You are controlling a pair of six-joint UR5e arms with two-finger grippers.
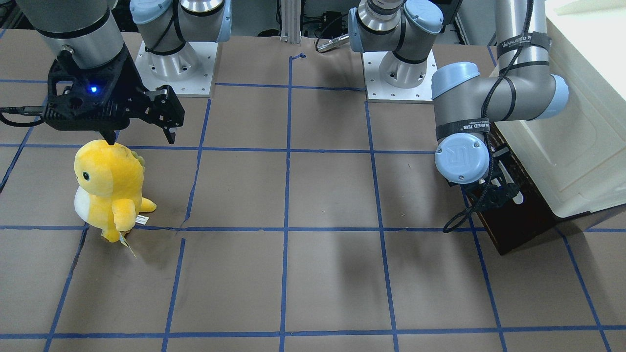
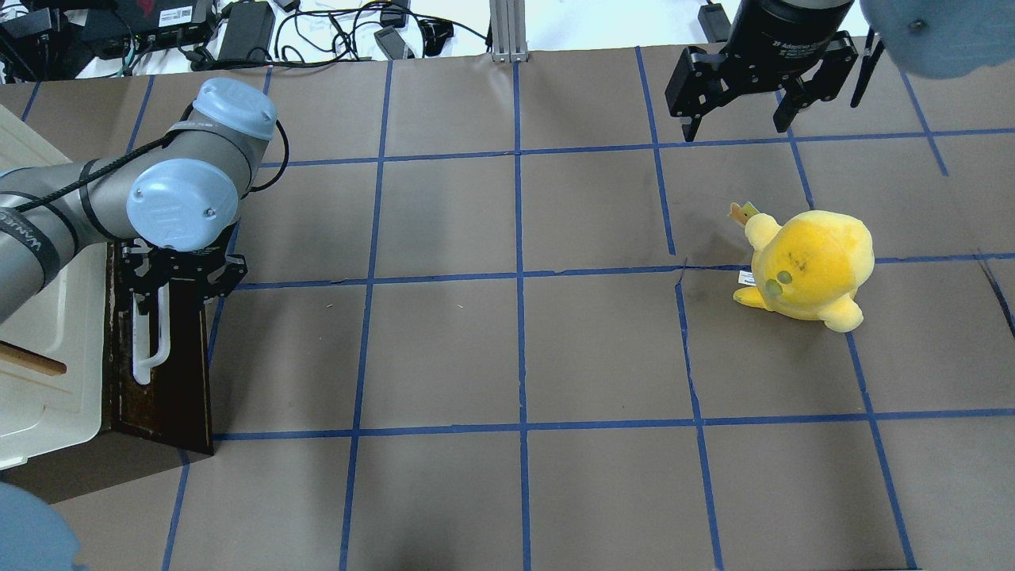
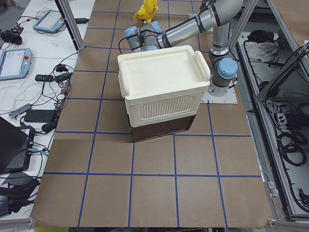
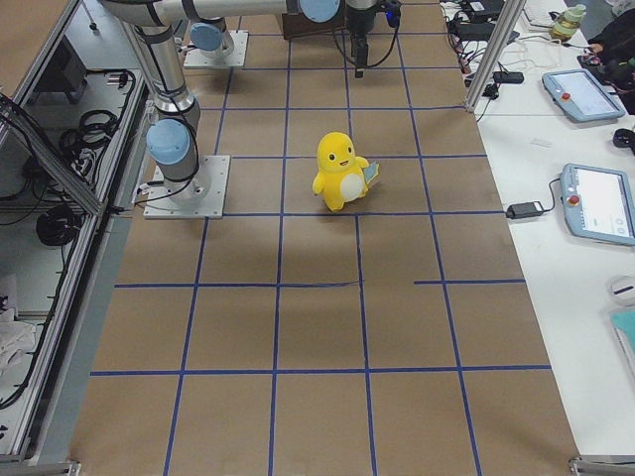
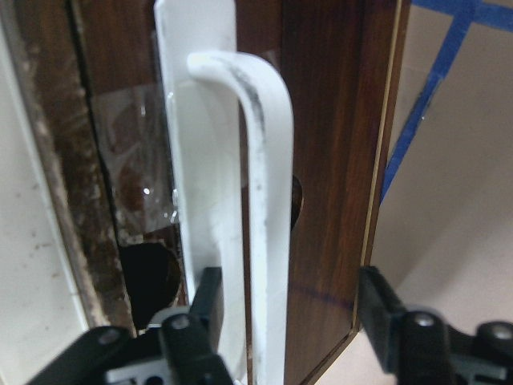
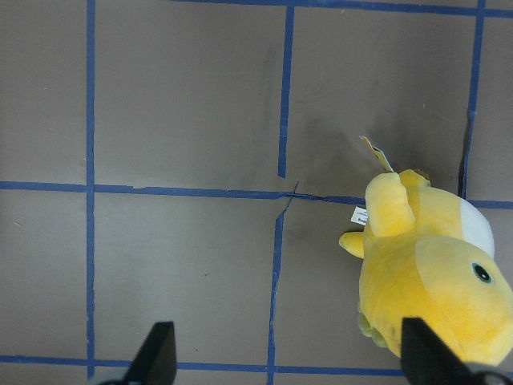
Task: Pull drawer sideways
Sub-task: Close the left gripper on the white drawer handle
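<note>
The drawer's dark brown front sits under the cream-white cabinet at the table's left edge; it also shows in the front view. Its long white bar handle runs along the front. No pale interior shows. My left gripper is open, and its two black fingers straddle the handle near one end, with a gap on the right side. It also shows in the overhead view. My right gripper is open and empty, hovering over the table far from the drawer.
A yellow plush toy stands on the brown, blue-taped table just in front of the right gripper; it shows in the right wrist view. The cabinet fills the left end. Cables and devices lie beyond the far edge.
</note>
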